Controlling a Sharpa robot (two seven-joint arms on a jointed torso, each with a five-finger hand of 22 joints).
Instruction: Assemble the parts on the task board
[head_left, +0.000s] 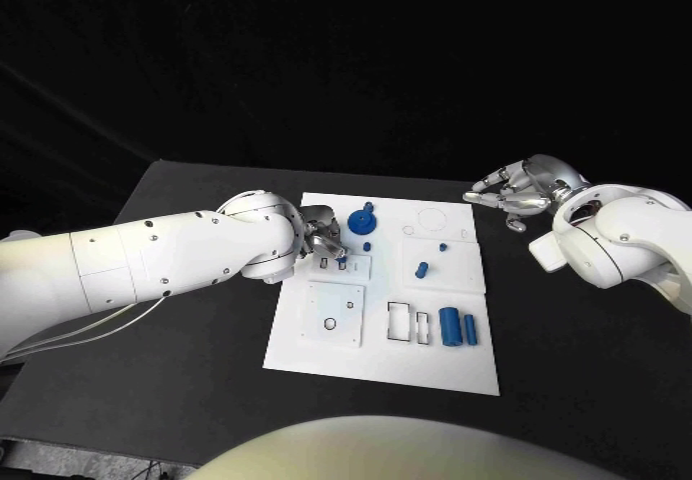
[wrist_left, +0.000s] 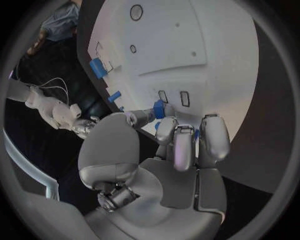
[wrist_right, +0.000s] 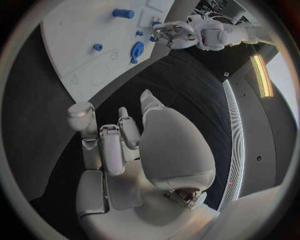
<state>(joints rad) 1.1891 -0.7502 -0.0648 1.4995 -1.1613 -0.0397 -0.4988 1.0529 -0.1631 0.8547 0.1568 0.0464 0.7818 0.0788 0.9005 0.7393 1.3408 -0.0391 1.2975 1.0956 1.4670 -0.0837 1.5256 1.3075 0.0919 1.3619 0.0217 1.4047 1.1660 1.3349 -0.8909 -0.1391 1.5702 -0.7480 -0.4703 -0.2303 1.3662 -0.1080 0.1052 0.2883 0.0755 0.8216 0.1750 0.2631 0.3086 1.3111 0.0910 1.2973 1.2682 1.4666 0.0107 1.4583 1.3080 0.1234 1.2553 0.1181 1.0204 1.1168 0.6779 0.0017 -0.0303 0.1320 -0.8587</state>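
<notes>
The left hand (head_left: 320, 238) is pinching a small blue part (wrist_left: 160, 108) over the task board (head_left: 447, 365), so it should be lowering squarely into the slot. The right hand (head_left: 515, 192) is hovering empty, fingers loosely spread, over the counter (head_left: 188, 340)

Black table (head_left: 173, 330) under white board; cables (head_left: 65, 335) hang beside table edge.

Blue parts (head_left: 450, 326) scattered on white task board (head_left: 378, 365)

Head view: from above, looking down at the counter (head_left: 202, 200).
Wrist views: close behind each robot hand.
Shared: all three see the task board (head_left: 382, 340) (wrist_left: 187, 45) (wrist_right: 75, 35).
</notes>
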